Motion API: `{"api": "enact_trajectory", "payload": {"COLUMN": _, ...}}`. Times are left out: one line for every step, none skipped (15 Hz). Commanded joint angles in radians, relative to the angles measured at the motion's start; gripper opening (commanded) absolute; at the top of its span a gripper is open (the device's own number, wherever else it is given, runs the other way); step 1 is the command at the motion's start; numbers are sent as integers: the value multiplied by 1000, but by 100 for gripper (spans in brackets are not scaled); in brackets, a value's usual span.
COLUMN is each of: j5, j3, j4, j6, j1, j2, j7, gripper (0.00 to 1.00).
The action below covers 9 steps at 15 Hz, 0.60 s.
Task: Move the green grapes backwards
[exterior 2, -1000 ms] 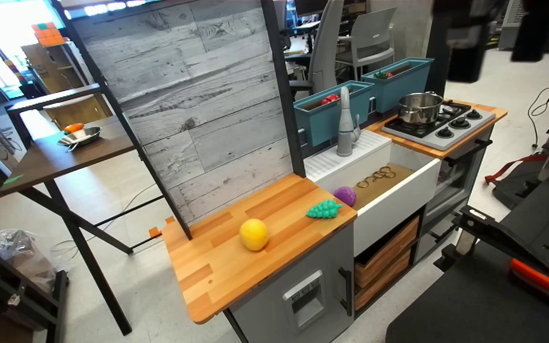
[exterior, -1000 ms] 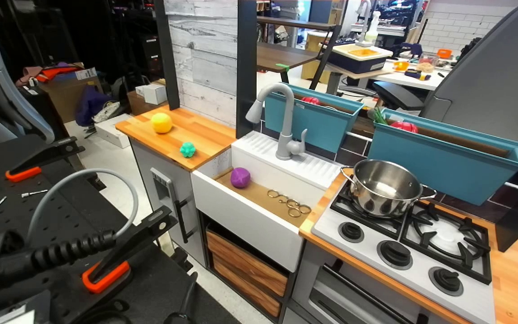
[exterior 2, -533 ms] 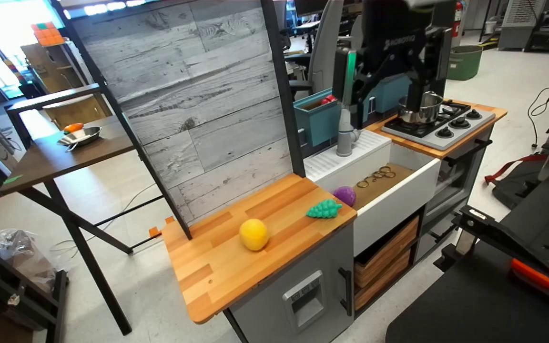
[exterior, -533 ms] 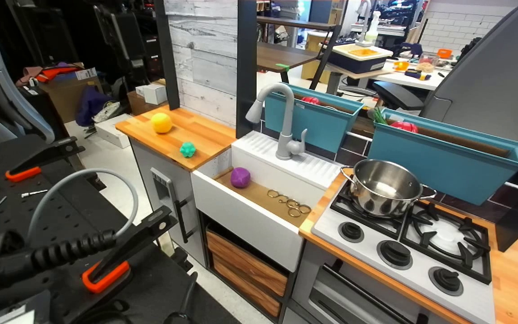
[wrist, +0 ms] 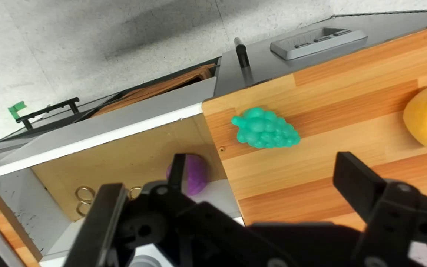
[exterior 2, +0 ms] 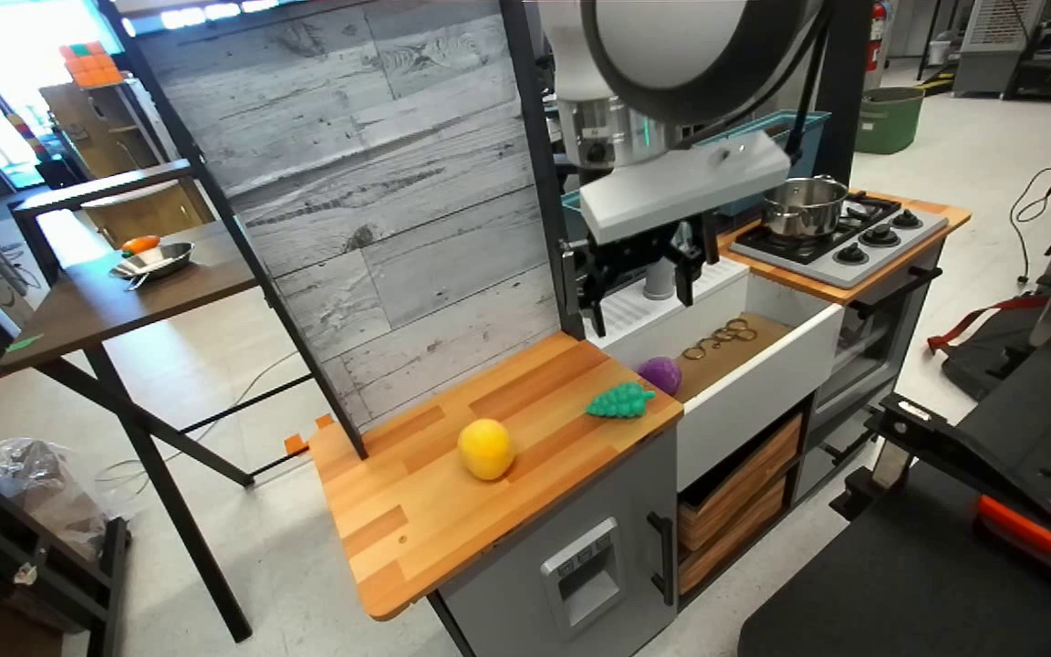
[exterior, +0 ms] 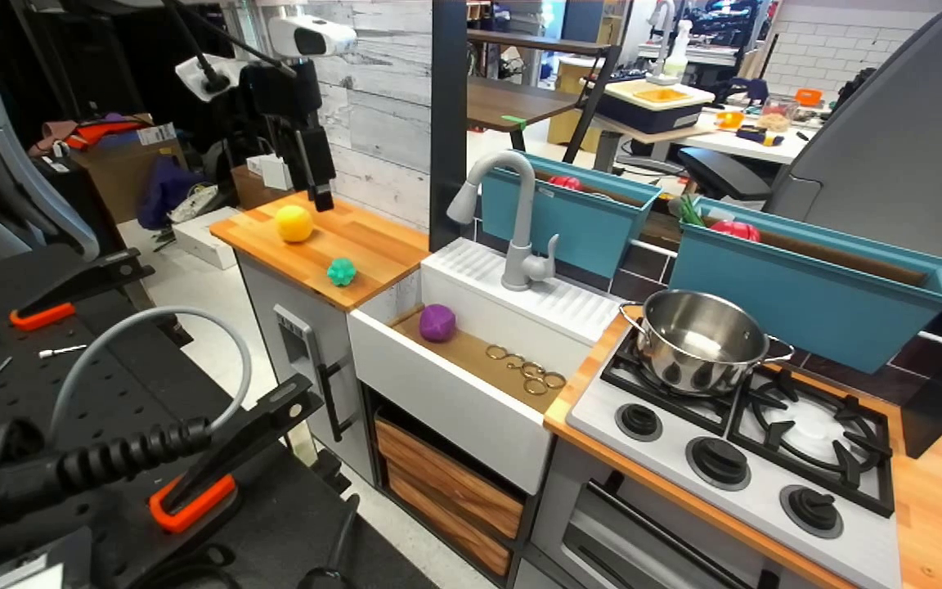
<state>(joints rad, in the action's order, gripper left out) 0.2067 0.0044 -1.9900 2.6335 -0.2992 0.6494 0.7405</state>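
- New since a second ago: my arm (exterior: 338,37) reaches into an exterior view above the wooden counter (exterior 2: 539,415), and my gripper (exterior 2: 642,308) hangs lower in both exterior views than half a second back
- The gripper is spread wide, tips well apart, nothing held, as the wrist view shows me
- The green grapes (wrist: 267,128) lie unmoved at the counter's right end, near its front edge and beside the sink (exterior: 448,393); the tips are above and apart from them
- So I judge this as the approach, roughly lined up, with the grasp not yet made; "backwards" I take as far, toward the pale panel (exterior 2: 398,182)
- The round yellow fruit (exterior 2: 486,449) also keeps its place, left of the grapes, which leaves me room to come down, I think
- In the sink a purple fruit (exterior: 437,323) lies at the left end, gold-coloured rings (exterior: 534,376) further right
- A steel pot (exterior: 688,378) stands on the left of the stove (exterior: 674,442)
- The left planter (exterior: 577,233) holds a red item (exterior: 565,182), the right planter (exterior: 806,294) a second red item (exterior: 737,231) with green stalks (exterior: 692,213); what they are I cannot tell from here
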Motion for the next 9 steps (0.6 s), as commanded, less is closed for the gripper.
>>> {"api": "enact_trajectory", "payload": {"j5": -47, "j3": -33, "j4": 141, "j6": -30, "j1": -41, "j2": 121, "j7": -12, "gripper": 100}}
{"api": "enact_trajectory", "payload": {"j5": -53, "j3": -38, "j4": 164, "j6": -37, "j1": -47, "j2": 143, "j7": -17, "gripper": 100}}
{"api": "enact_trajectory", "payload": {"j5": -56, "j3": -38, "j4": 189, "j6": -47, "j1": -47, "j2": 169, "j7": -35, "gripper": 100}}
{"api": "enact_trajectory", "payload": {"j5": -58, "j3": -38, "j4": 215, "j6": -55, "j1": -49, "j2": 195, "j7": -49, "gripper": 100}}
{"api": "enact_trajectory", "payload": {"j5": -61, "j3": -38, "j4": 236, "j6": -65, "j1": -50, "j2": 214, "j7": -61, "gripper": 100}}
{"api": "enact_trajectory", "payload": {"j5": -62, "j3": -38, "j4": 253, "j6": -64, "j1": -53, "j2": 235, "j7": -69, "gripper": 100}}
{"api": "enact_trajectory", "payload": {"j5": -65, "j3": -35, "j4": 269, "j6": -68, "j1": -52, "j2": 251, "j7": -83, "gripper": 100}}
{"api": "enact_trajectory", "payload": {"j5": -65, "j3": -36, "j4": 284, "j6": -65, "j1": -54, "j2": 269, "j7": -95, "gripper": 100}}
{"api": "enact_trajectory", "payload": {"j5": -64, "j3": -30, "j4": 303, "j6": -69, "j1": -51, "j2": 289, "j7": -122, "gripper": 100}}
